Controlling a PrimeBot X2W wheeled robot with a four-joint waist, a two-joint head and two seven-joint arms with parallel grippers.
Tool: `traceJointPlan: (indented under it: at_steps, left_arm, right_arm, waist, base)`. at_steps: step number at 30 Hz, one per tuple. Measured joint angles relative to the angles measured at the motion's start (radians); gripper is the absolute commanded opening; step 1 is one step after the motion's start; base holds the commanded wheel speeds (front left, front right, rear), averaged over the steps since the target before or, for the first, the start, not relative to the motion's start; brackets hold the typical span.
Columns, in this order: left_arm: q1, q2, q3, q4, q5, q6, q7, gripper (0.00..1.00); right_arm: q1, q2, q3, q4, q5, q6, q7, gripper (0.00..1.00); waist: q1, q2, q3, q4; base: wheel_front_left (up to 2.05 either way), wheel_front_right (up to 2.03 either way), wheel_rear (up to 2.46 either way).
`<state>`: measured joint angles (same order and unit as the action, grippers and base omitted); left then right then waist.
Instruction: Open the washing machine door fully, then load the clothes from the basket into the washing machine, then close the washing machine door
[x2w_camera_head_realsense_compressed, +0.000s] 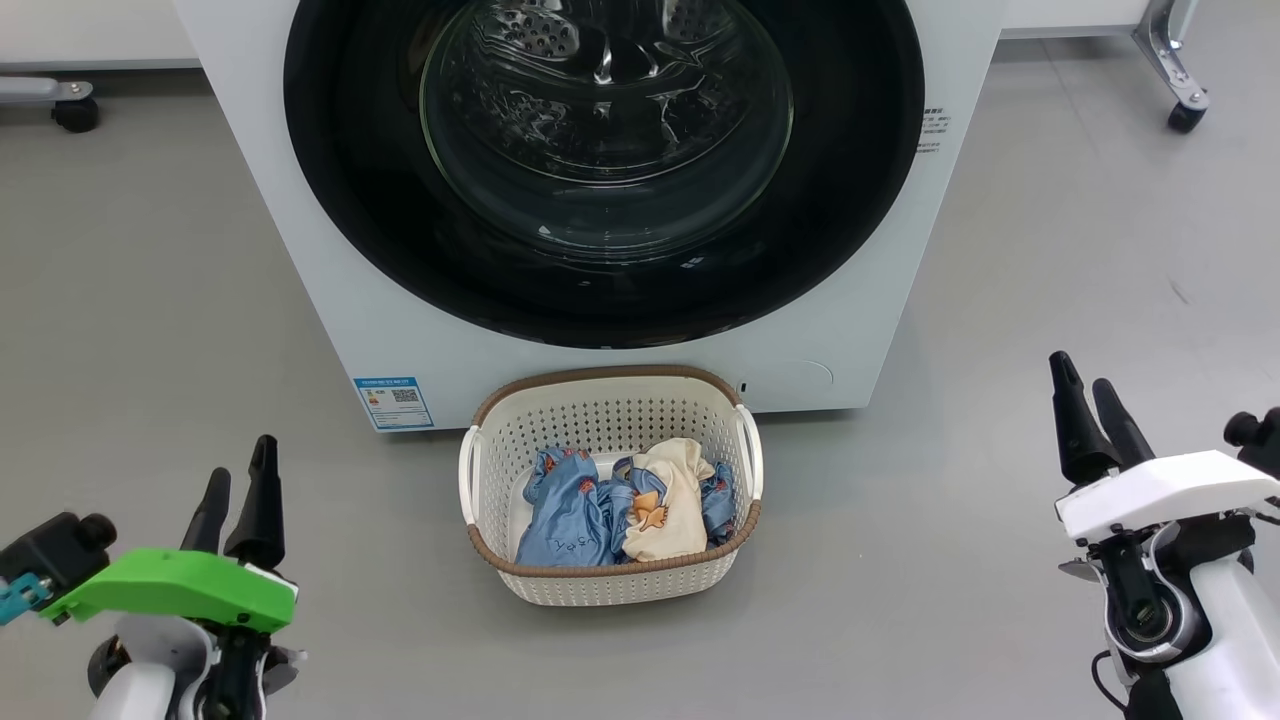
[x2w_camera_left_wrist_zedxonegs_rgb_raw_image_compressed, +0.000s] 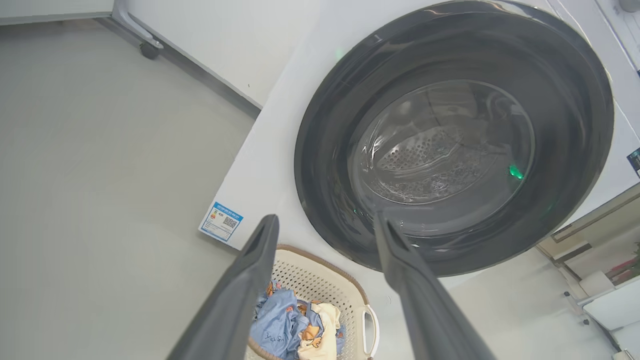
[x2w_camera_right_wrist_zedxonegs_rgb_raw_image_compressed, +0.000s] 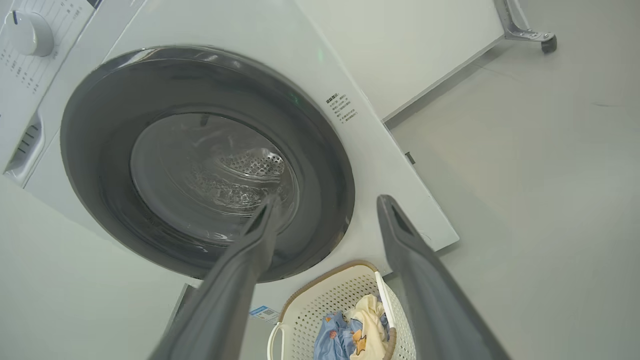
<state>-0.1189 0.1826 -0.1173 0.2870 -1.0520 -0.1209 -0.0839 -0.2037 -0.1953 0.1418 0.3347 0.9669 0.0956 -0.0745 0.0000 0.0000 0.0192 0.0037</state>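
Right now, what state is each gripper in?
Left gripper: open, holding nothing.
Right gripper: open, holding nothing.

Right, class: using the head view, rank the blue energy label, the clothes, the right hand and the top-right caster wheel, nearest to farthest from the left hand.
From the left hand:
1. Blue energy label, low on the washing machine, left.
2. Clothes, in the basket, centre.
3. Right hand, far right.
4. Caster wheel, top right corner.
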Motion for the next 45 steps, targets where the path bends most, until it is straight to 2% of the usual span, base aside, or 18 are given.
traceJointPlan:
  at_steps: [15, 29, 45]
  left_arm:
    - [-0.028, 0.054, -0.074, 0.005, 0.245, 0.025, -0.053, 1.00]
    - [-0.034, 0.071, -0.107, 0.006, 0.429, 0.051, -0.104, 1.00]
    - [-0.058, 0.105, -0.136, 0.000, 0.637, 0.053, -0.162, 1.00]
  right_arm:
    - [-0.041, -0.043, 0.097, 0.032, -0.227, -0.028, -0.057, 1.00]
    - [-0.084, -0.068, 0.164, 0.055, -0.398, -0.046, -0.109, 1.00]
    - [-0.148, -0.109, 0.221, 0.063, -0.597, -0.071, -0.170, 1.00]
  waist:
    - [0.0000, 0.0000, -0.008, 0.004]
    - [0.0000, 0.0000, -0.016, 0.010]
    - [0.0000, 0.0000, -0.013, 0.013]
  base:
    - [0.00, 0.00, 0.00]
    - [0.00, 0.00, 0.00]
    - [0.00, 0.00, 0.00]
